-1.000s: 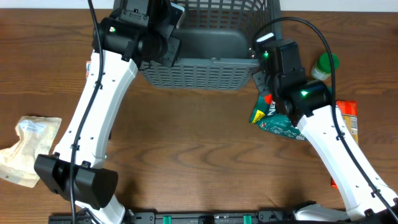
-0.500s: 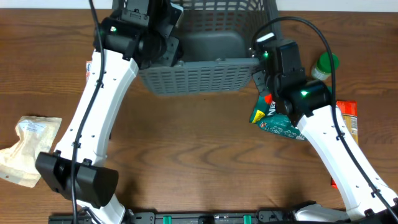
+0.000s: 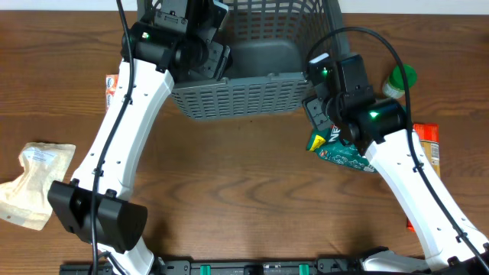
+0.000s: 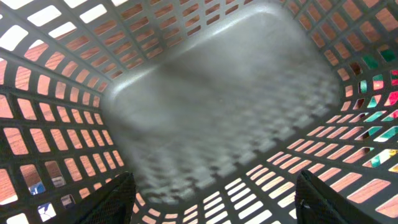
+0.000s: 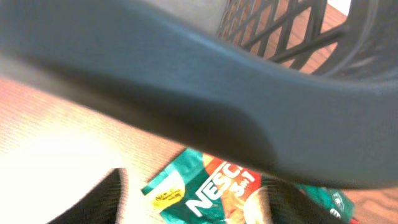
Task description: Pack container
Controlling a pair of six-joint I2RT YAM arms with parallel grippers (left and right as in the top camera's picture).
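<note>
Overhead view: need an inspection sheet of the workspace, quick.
Surface: brown wood table; no spills seen.
Job's things: container at the far side; nothing seen inside.
Clutter: beige pouch far left; green Nescafe packet, green-capped bottle and orange packet on the right.
Tools: left tool open, inside the container; right tool open, outside its rim, above the Nescafe packet.
Cables: black cable loops over right arm; no snag seen.
Surroundings: black rail along near edge.

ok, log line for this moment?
container: nothing inside | left pincer: open, inside container | right pincer: open, beside rim, Nescafe 3in1 packet below | packed: none
</note>
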